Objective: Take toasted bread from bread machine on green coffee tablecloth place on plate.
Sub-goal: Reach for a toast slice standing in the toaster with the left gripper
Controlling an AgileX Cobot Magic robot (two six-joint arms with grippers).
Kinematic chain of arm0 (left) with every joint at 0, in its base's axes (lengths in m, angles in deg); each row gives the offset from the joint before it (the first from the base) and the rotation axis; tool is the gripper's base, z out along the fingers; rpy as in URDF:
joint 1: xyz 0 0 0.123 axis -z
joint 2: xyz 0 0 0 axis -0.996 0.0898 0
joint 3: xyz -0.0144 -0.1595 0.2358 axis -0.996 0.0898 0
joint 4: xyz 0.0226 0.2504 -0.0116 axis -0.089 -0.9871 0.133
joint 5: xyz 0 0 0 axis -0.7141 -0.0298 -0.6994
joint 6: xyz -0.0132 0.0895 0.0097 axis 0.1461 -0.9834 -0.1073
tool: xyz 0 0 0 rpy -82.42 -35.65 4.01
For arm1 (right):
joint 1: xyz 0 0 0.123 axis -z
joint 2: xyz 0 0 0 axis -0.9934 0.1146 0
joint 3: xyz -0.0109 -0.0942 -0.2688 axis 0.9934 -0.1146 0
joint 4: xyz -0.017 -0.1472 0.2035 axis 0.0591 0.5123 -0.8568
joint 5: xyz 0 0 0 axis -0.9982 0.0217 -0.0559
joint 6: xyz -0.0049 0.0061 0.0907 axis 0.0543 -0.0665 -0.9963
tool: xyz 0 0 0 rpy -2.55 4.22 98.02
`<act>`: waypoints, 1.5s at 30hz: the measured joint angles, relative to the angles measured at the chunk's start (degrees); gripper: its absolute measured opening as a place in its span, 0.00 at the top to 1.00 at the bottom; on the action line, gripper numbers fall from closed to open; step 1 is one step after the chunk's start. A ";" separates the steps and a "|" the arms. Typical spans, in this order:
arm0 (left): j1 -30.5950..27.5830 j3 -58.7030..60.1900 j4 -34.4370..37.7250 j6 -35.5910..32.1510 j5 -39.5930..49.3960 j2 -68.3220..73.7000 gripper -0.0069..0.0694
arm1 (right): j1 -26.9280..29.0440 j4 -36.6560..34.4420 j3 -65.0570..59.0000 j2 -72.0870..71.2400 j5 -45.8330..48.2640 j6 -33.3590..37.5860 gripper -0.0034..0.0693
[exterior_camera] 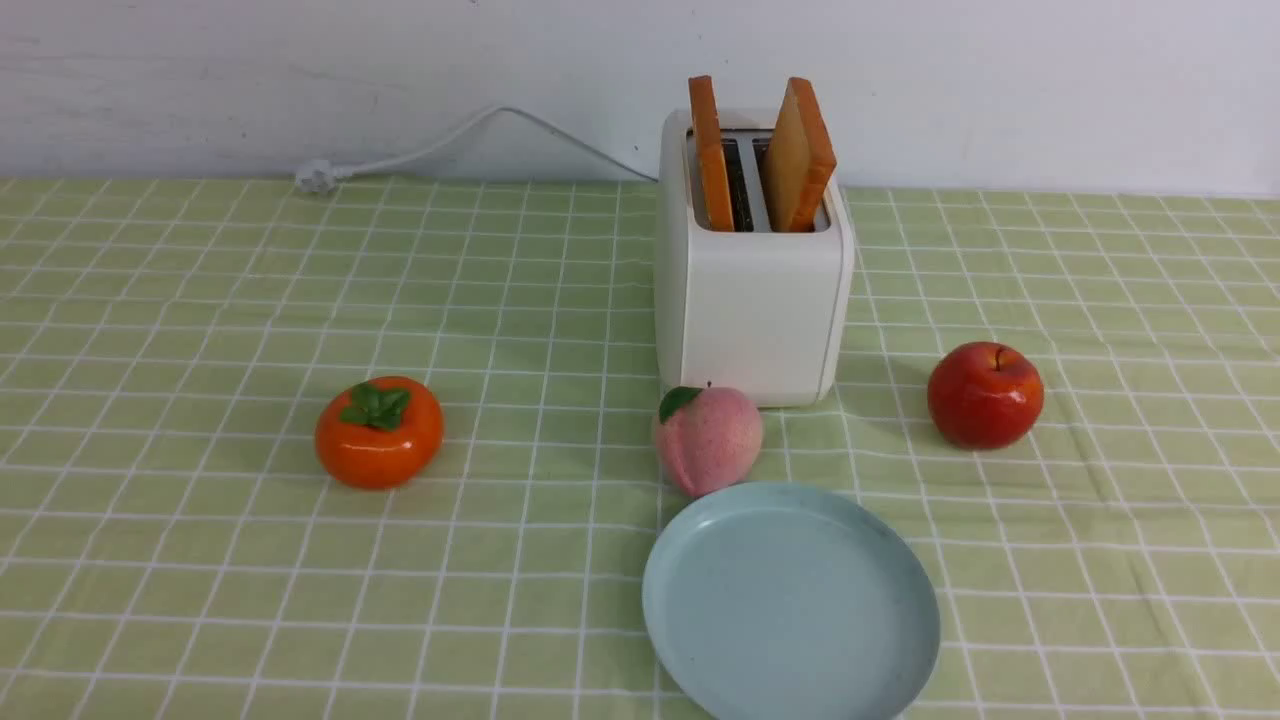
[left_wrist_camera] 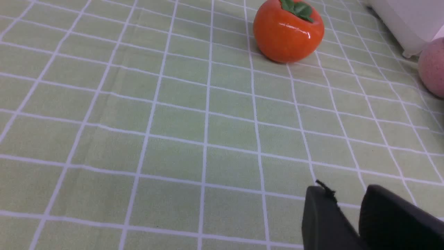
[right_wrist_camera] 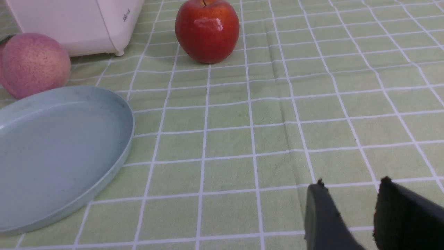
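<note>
Two slices of toast (exterior_camera: 711, 155) are standing on edge in the slots of the toaster (exterior_camera: 750, 310), one per slot, the right slice (exterior_camera: 800, 155) leaning a little. The toaster is sitting on the cloth (exterior_camera: 200, 300) towards the far side, with its cord (exterior_camera: 450, 140) trailing off along the wall. The plate (exterior_camera: 790, 610) is lying bare on the near side, and a peach (exterior_camera: 708, 440) is resting between it and the toaster, just beside both. The only writing is a small grey mark (right_wrist_camera: 125, 15) on the toaster's side, showing in the right wrist view alone and too small to read. The front view is the only one taking in the toast, the slots and the cord, and neither arm is showing there. It is also showing an orange fruit (exterior_camera: 380, 432) well to the left and an apple (exterior_camera: 985, 395) to the right of the toaster. The left wrist view is catching the orange fruit, a corner of the toaster and the peach's edge, but not the plate or the apple. The right wrist view is catching the apple, the peach, the plate and the toaster's base. The left claw (left_wrist_camera: 347, 190) is hanging over bare cloth with its fingers slightly parted and nothing between them. The right claw (right_wrist_camera: 350, 184) is likewise standing apart and empty, near the plate.
</note>
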 joint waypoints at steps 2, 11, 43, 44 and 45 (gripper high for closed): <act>0.00 0.00 0.00 0.00 0.00 0.00 0.69 | 0.00 0.00 0.00 0.00 0.00 0.00 0.63; 0.00 0.00 0.00 0.00 0.00 0.00 0.67 | 0.00 0.01 0.00 0.00 0.00 0.00 0.63; 0.00 0.00 0.68 0.00 -5.71 0.00 0.62 | 0.00 0.01 0.00 0.00 0.00 0.00 0.62; 0.00 0.00 1.25 0.00 -7.01 0.00 0.62 | 0.00 0.01 0.00 0.00 0.00 0.00 0.62; 0.00 0.00 2.10 0.00 -8.06 0.00 0.62 | 0.00 0.01 0.00 0.00 0.00 0.00 0.62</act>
